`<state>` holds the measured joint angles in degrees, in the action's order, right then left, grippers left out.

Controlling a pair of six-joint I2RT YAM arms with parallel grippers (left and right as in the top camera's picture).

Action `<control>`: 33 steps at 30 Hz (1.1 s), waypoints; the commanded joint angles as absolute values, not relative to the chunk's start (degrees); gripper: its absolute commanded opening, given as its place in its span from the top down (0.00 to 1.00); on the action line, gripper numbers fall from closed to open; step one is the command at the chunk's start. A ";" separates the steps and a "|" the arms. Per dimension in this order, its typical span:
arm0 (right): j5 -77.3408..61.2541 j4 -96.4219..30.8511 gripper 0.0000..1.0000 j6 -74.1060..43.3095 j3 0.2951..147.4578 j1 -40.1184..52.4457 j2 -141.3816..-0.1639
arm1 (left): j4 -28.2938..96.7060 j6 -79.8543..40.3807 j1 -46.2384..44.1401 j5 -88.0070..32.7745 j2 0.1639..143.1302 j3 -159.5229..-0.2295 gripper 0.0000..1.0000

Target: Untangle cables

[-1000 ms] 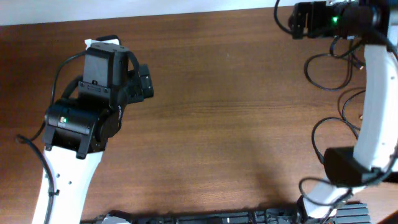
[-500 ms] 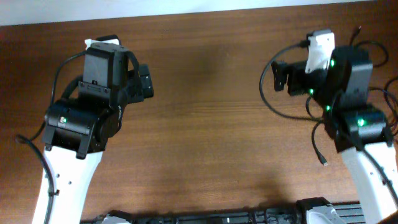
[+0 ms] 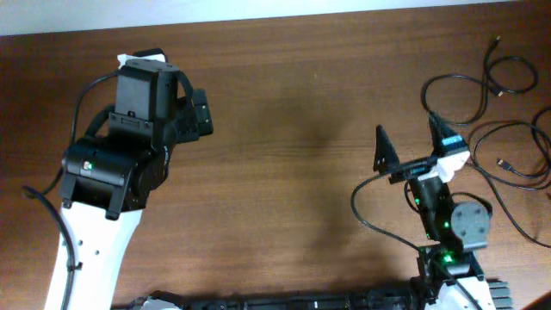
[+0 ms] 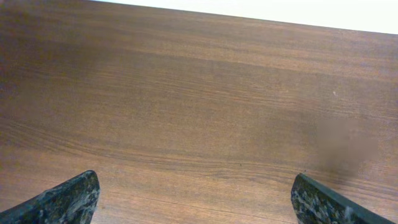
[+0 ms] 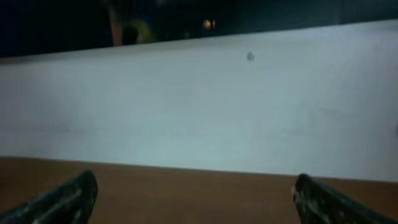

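Shows the cables [image 3: 480, 89] strewn in loose black loops over the far right of the brown wooden table [image 3: 284, 181], small plug ends lying free among the curves and several strands running off the picture's right edge. Places the right gripper [image 3: 409, 139] just left of that sprawl, tilted up from the near edge, fingers [image 3: 380, 147] splayed wide with nothing between them (cannot tell from overhead whether the outer tip brushes the nearest loop). Looks out from the right wrist past two dark fingertips at the bottom corners of the frame, right gripper [image 5: 199, 200] gaping, toward a blurred white wall [image 5: 199, 106] above a strip of brown tabletop, with no cord in sight. Sets the left gripper [image 3: 201, 112] well apart on the table's left side, far from every loop. Confirms from the left wrist the same released pose: left gripper [image 4: 199, 200] spread to the frame's lower corners, bare wood grain beneath, holding nothing.
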<state>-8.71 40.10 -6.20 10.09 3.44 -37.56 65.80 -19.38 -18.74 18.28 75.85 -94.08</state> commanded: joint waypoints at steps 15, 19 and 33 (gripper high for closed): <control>-4.99 3.70 0.00 -6.26 0.32 3.75 -5.67 | 65.67 -20.12 -18.74 18.87 75.24 -94.72 0.01; -3.51 -4.29 0.00 -6.26 0.32 3.75 -0.38 | 65.67 -20.12 -18.74 18.87 75.24 -94.72 0.01; -1.91 -4.54 0.00 -5.06 0.32 3.75 -0.19 | 65.67 -20.12 -18.74 18.87 75.24 -94.72 0.01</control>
<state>-2.55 -4.10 -6.07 0.60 3.44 -0.89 65.78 -19.38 -18.74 18.28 75.81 -94.08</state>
